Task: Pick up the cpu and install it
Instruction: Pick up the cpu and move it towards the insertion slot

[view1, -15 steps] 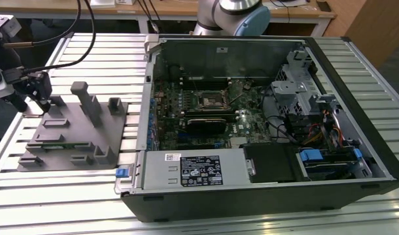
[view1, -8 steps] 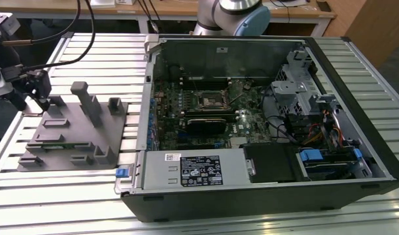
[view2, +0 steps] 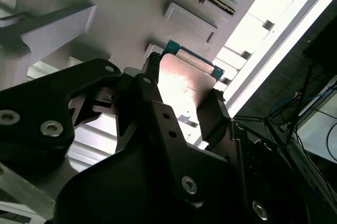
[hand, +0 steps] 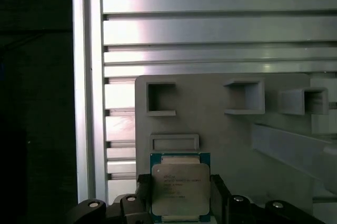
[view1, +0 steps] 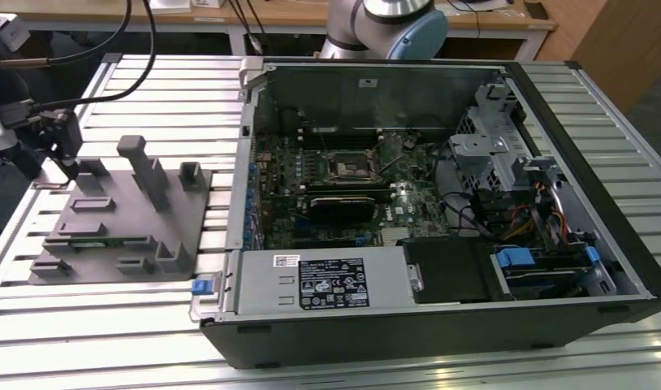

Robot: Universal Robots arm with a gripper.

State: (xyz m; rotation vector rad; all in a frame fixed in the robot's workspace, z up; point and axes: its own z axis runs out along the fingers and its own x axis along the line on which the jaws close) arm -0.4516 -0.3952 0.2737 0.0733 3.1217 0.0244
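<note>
Hand (hand: pixel 180 204) grips the cpu (hand: pixel 180 184)

We take this for a robotics lab or test workshop: the surface (view1: pixel 146 81) is a bench of slotted aluminium profiles, and on it sit an open computer case (view1: pixel 417 341) with its motherboard (view1: pixel 330 179) bare and a grey fixture (view1: pixel 119 231) of moulded holders. A robot arm (view1: pixel 379 24) rises behind the case, its claw (view2: pixel 185 79) closed on the cpu (hand: pixel 180 188). Beyond it we see wooden desks (view1: pixel 276 16) and loose cables (view1: pixel 149 45).
</note>
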